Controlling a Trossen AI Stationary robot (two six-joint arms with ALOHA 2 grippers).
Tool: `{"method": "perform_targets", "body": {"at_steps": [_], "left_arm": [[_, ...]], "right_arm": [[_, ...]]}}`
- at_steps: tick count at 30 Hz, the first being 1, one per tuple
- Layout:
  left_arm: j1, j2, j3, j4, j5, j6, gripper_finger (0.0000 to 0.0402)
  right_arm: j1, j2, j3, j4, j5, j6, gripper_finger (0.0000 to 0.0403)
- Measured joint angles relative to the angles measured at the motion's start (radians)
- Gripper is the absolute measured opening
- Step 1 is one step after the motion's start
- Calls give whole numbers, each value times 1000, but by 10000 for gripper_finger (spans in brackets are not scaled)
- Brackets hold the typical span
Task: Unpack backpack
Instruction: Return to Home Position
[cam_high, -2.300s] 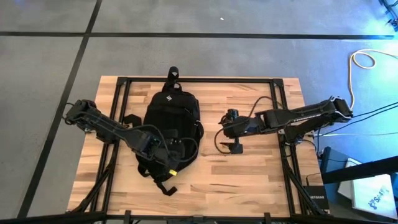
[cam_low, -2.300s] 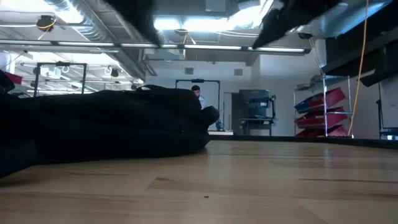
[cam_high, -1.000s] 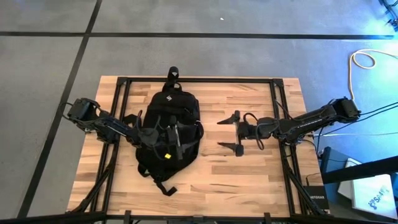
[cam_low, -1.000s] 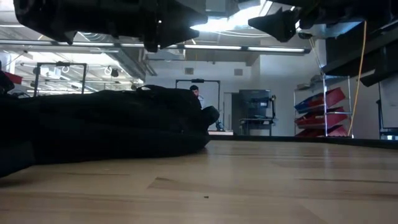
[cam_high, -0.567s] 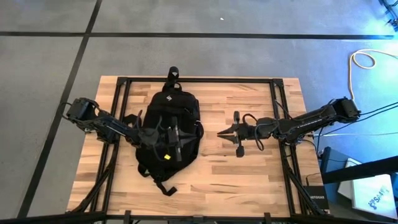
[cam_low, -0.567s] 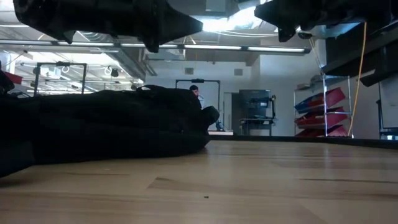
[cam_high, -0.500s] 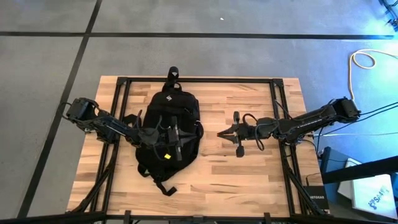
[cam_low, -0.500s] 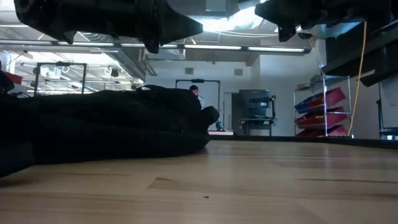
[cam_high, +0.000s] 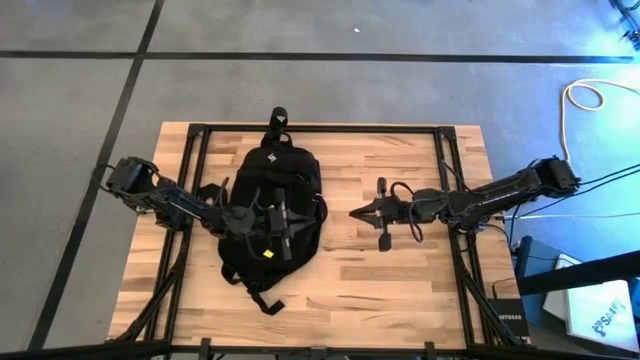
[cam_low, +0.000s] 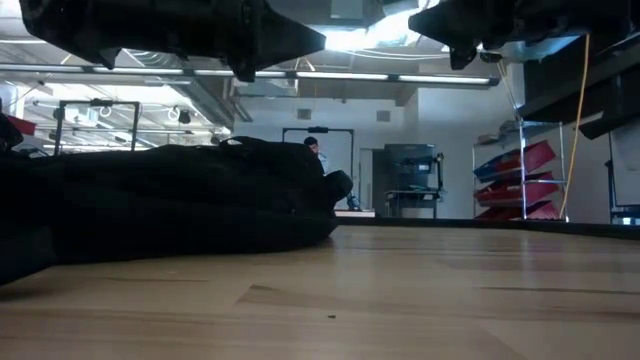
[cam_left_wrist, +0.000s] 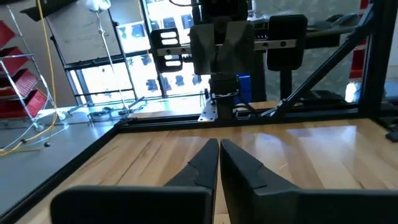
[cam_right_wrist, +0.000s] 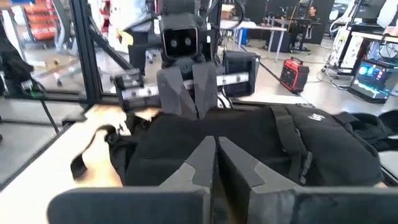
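Note:
The black backpack (cam_high: 270, 195) lies flat on the wooden table, left of the middle, white logo up. Its top loop (cam_high: 279, 118) reaches over the far edge and its straps trail toward the near edge. In the low view the backpack (cam_low: 170, 205) fills the left. My left gripper (cam_high: 300, 217) hovers shut and level above the backpack's right half, pointing at the right arm. My right gripper (cam_high: 352, 213) hovers shut and level over bare wood just right of the backpack, pointing at it. In the right wrist view, the shut fingertips (cam_right_wrist: 216, 142) face the backpack (cam_right_wrist: 261, 143).
Black frame rails (cam_high: 445, 180) run along the table's edges. Bare wood (cam_high: 390, 280) lies right of the backpack and along the near side. A loose strap end (cam_high: 265, 298) lies near the front. A person (cam_low: 315, 148) stands far off in the room.
Both grippers have shut from wide open while their arms rose a little, level and facing each other. Neither has taken hold of anything. The backpack has not moved.

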Motion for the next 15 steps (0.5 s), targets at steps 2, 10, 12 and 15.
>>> {"method": "perform_targets", "body": {"at_steps": [2, 10, 12, 15], "left_arm": [[-13, -31, -15, -7, -17, 23, 0], [-76, -423, -215, -91, -145, 93, 0], [-71, -554, -269, -143, -137, 79, 0], [-81, -734, -353, -195, -150, 87, 0]], "right_arm": [[-3, -57, 0, -72, 15, -15, 0], [-32, -621, -111, -372, 122, -3, 0], [-32, -758, -128, -486, 178, 27, 0], [-32, -945, -144, -610, 190, 46, 0]]}}
